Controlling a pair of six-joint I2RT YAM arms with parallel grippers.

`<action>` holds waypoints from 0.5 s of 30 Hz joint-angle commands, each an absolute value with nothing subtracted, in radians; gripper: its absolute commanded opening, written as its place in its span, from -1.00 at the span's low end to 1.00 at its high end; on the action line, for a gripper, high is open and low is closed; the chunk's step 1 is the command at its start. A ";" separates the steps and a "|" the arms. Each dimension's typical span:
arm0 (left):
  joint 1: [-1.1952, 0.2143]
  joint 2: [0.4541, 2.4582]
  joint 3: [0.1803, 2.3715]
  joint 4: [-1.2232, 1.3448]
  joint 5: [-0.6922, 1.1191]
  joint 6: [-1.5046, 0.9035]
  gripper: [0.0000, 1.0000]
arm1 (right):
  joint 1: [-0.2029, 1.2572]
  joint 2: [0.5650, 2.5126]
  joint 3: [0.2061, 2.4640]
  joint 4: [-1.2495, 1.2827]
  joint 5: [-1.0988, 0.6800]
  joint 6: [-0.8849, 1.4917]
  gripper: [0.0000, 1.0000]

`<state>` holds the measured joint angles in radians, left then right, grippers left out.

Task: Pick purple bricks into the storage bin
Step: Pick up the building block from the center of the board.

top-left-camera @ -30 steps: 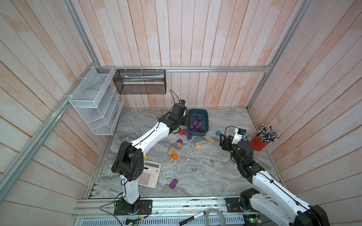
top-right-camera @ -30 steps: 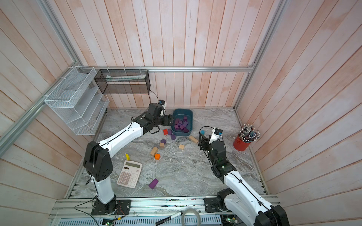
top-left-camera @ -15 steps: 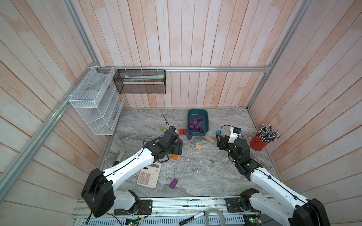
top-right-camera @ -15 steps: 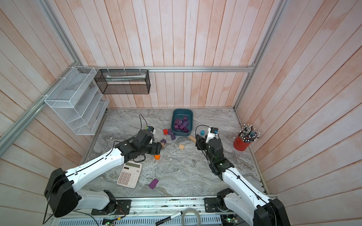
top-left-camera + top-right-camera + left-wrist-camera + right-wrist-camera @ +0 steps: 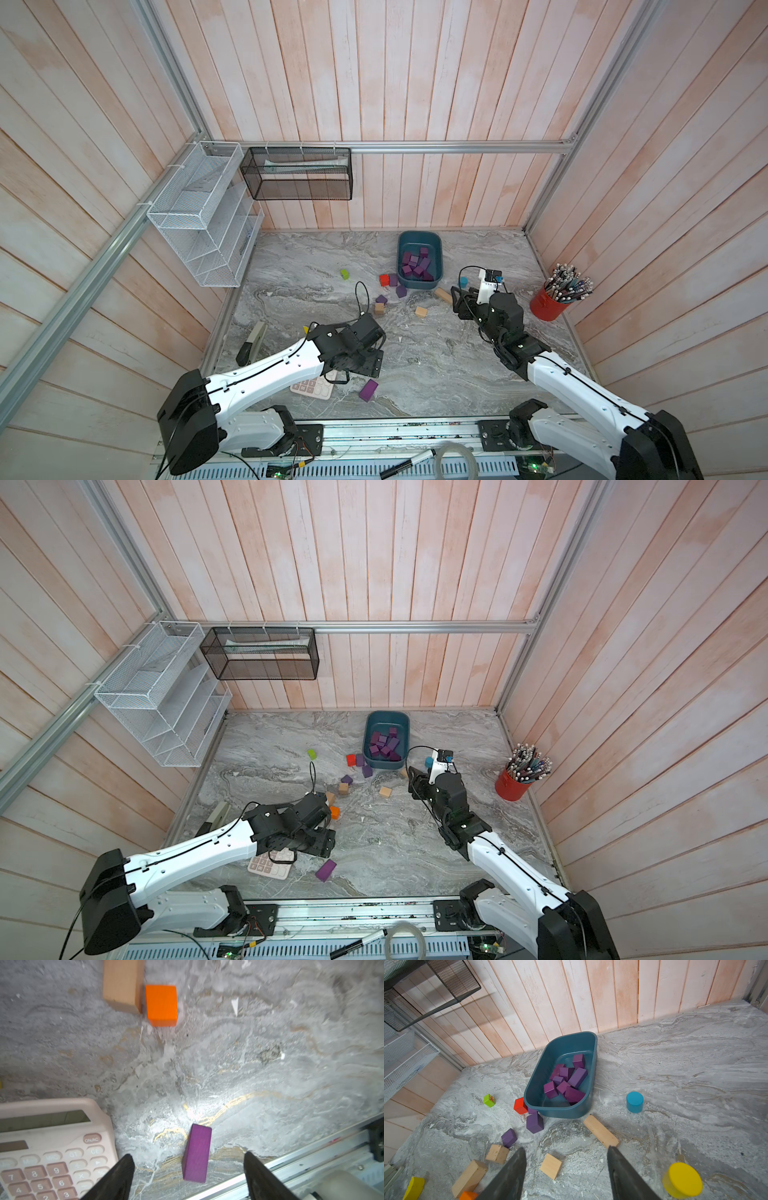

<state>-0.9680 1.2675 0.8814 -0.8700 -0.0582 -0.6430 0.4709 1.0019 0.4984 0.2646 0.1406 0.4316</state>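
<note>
On the grey marbled bench (image 5: 436,365), the left gripper (image 5: 188,1164) hangs over an oblong purple wooden brick (image 5: 197,1153), jaws wide; the right gripper (image 5: 566,1164) jaws gape empty.

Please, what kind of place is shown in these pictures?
Probably a robot test cell: a marble-look table walled in by wooden planks, two arms bolted to a metal rail, and toy blocks around a storage bin.

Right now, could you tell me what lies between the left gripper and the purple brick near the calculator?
Only bare marble tabletop. In the left wrist view, the left gripper is open above the purple brick, which lies between its fingertips, untouched.
</note>
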 commanded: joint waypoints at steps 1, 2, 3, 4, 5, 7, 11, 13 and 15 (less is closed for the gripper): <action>-1.012 1.287 0.845 -0.892 -0.021 -0.698 0.68 | 0.482 0.991 0.520 0.260 0.164 0.413 0.28; -1.022 1.288 0.832 -0.879 -0.010 -0.705 0.67 | 0.483 0.991 0.521 0.259 0.165 0.411 0.28; -1.032 1.290 0.822 -0.869 -0.005 -0.711 0.67 | 0.483 0.991 0.523 0.260 0.167 0.412 0.28; -1.044 1.292 0.812 -0.861 -0.003 -0.717 0.67 | 0.485 0.992 0.522 0.259 0.166 0.411 0.28; -1.058 1.293 0.805 -0.854 -0.005 -0.722 0.67 | 0.486 0.991 0.524 0.259 0.168 0.409 0.28; -1.072 1.298 0.799 -0.856 -0.009 -0.736 0.66 | 0.489 0.992 0.524 0.260 0.169 0.408 0.28; -1.079 1.293 0.774 -0.847 -0.006 -0.769 0.61 | 0.495 1.000 0.530 0.262 0.172 0.406 0.28; -1.083 1.289 0.760 -0.841 -0.003 -0.783 0.60 | 0.500 1.007 0.534 0.260 0.173 0.403 0.28; -1.086 1.285 0.751 -0.841 -0.003 -0.793 0.60 | 0.507 1.012 0.541 0.257 0.172 0.402 0.28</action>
